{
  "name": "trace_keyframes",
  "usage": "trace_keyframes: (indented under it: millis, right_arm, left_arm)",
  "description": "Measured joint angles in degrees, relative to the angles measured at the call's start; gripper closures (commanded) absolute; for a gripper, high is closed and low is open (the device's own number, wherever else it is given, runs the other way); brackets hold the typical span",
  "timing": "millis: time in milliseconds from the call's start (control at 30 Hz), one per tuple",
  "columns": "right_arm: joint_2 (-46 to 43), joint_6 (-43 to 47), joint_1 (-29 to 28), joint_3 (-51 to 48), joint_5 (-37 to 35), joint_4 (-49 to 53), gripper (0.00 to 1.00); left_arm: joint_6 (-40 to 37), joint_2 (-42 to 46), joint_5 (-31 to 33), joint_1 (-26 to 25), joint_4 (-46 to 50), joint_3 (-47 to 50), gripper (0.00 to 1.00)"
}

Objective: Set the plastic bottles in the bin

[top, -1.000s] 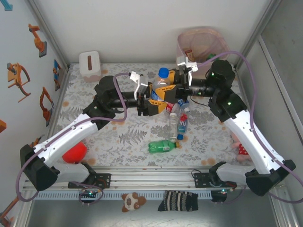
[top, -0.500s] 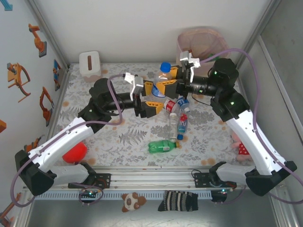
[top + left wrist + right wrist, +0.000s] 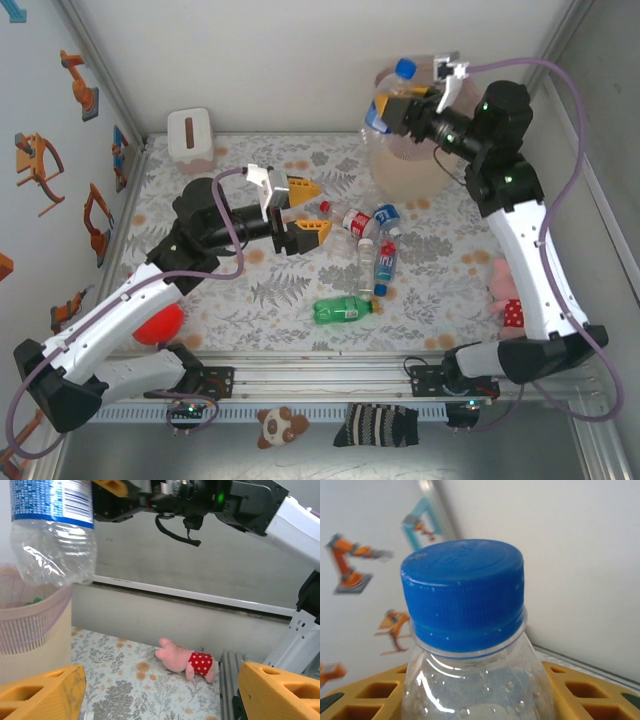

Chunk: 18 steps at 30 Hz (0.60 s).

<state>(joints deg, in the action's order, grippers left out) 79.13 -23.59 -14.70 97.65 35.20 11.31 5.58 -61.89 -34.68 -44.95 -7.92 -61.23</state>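
The right gripper (image 3: 400, 100) was clamped on a clear blue-capped bottle (image 3: 380, 108), holding it up in the air over the rim of the pink bin (image 3: 405, 170) at the far right of the table (image 3: 280, 290). From above, the bottle and arm covered a good chunk of the bin's opening, so what was inside was hard to read; the left wrist camera caught just a speck of something green in there, too small to name. That same camera cut off the bottle's top and the bin's left side. The right wrist camera was basically all cap and neck, with the yellow fingers (image 3: 365, 690) barely peeking in at the bottom. The left gripper (image 3: 308, 208) hung above the table with its jaws spread wide and nothing between them. A few clear bottles (image 3: 383, 262) lay bunched mid-table, one with a red-and-white label, and a green bottle (image 3: 345, 308) lay on its side nearer the arms.
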Motion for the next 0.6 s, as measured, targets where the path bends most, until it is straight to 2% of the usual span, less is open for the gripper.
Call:
trace_keyframes:
  millis: [233,467,600]
  right_arm:
    - [8.7,-7.1,8.1,5.6,-9.9,0.0,0.55]
    - [15.3,-13.8,9.2,6.3,-24.7,-1.2,0.54]
    - [21.2,-22.0,9.3,8.6,-31.5,-2.5,0.56]
  left_arm:
    - [0.0,0.0,1.4,0.0,0.4,1.2,0.21]
    - [0.1,0.7,2.8,0.0,0.4,2.4,0.22]
    - [0.2,1.0,3.6,0.0,0.0,3.2,0.22]
